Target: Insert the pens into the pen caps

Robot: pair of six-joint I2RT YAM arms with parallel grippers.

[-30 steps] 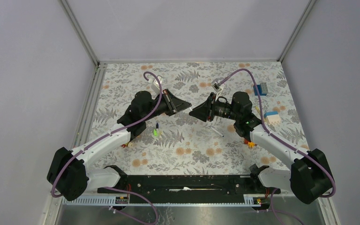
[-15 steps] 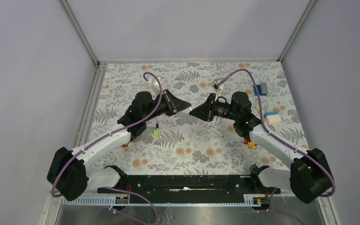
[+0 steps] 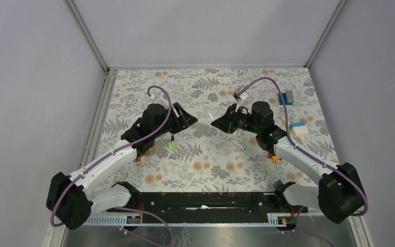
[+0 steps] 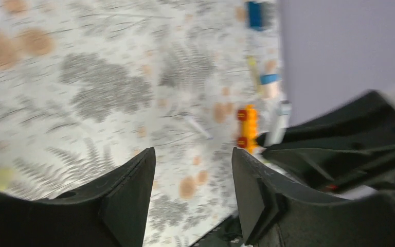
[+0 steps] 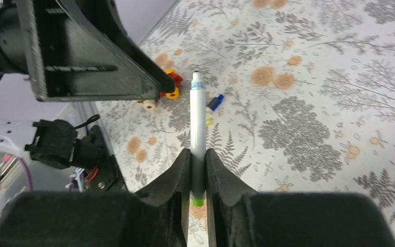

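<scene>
Right wrist view: right gripper clenched on white pen, bare tip aimed toward left gripper; left jaws released, empty; green cap lies on mat; next likely: left fetches cap, lines it up with tip.

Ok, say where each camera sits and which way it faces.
Top external: above and behind the bases, looking down on the table; left arm and right arm show.
Left wrist: rides its arm, faces across the table; open left gripper at bottom.
Right wrist: rides its arm, faces the left arm; right gripper clamps a pen.
Shared: top and right wrist both show the blue cap.
</scene>
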